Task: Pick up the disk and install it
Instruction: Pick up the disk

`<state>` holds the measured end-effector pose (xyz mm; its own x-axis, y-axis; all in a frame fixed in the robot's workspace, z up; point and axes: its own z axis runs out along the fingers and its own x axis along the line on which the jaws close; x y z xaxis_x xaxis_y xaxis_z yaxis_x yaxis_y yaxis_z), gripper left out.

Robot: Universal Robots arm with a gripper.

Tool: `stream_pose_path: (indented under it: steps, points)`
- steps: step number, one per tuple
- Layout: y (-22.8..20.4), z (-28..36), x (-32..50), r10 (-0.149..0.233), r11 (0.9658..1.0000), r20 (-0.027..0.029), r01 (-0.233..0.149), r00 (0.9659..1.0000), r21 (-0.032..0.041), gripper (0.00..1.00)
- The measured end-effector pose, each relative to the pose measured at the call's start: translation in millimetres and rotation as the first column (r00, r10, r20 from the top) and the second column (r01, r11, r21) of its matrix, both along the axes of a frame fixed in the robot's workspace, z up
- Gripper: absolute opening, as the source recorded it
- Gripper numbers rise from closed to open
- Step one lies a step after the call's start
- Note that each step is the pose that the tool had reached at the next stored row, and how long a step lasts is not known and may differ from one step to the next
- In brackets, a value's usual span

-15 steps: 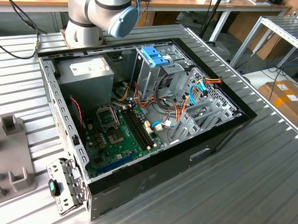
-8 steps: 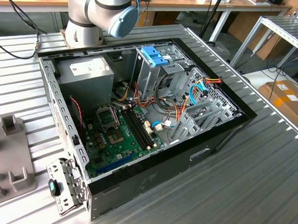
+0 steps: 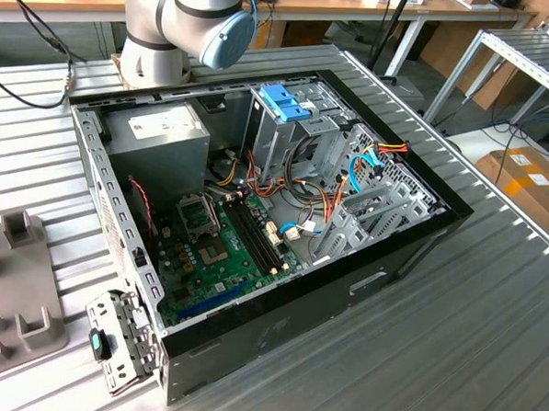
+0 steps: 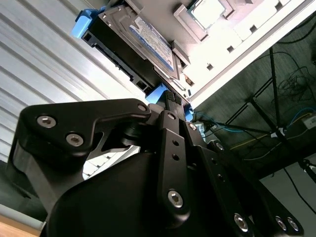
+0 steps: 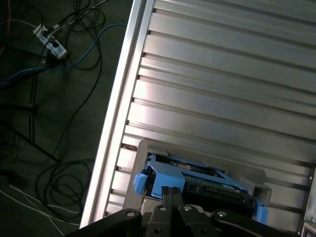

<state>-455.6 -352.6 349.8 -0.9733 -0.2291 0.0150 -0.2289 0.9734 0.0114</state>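
Note:
The disk [image 5: 212, 186], a dark flat drive with bright blue side rails, lies in a grey holder [image 5: 148, 148] on the ribbed metal table. The second wrist view shows the same disk [image 4: 148, 39] from its edge, label side showing. My gripper [image 5: 172, 190] sits right at the disk's near blue rail, its two black fingers pressed close together with nothing visible between them. In the second wrist view the gripper [image 4: 173, 98] reaches to the blue rail's corner. Whether it touches the rail I cannot tell. The open computer case [image 3: 283, 215] lies on the table in the exterior view.
A tall metal cage topped by a blue bracket [image 3: 284, 103] stands inside the case, beside loose cables and the green motherboard [image 3: 217, 249]. The arm's base [image 3: 201, 18] stands behind the case. Grey fixtures [image 3: 13, 275] sit at the exterior view's left. Cables [image 5: 49, 49] lie on the floor past the table edge.

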Motion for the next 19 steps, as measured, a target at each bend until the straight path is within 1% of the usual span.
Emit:
stream_pose_path:
  steps: [5, 8, 12, 19]
  points:
    - [0.0, 0.0, 0.0, 0.027, 0.9996, 0.0000, -0.027, 0.9996, 0.0000, 0.11]
    - [0.0, 0.0, 0.0, 0.046, 0.9989, 0.0000, -0.046, 0.9989, 0.0000, 0.11]
    - [0.0, 0.0, 0.0, 0.075, 0.9972, 0.0000, -0.075, 0.9972, 0.0000, 0.11]
    - [0.0, 0.0, 0.0, 0.100, 0.9950, 0.0000, -0.100, 0.9950, 0.0000, 0.11]
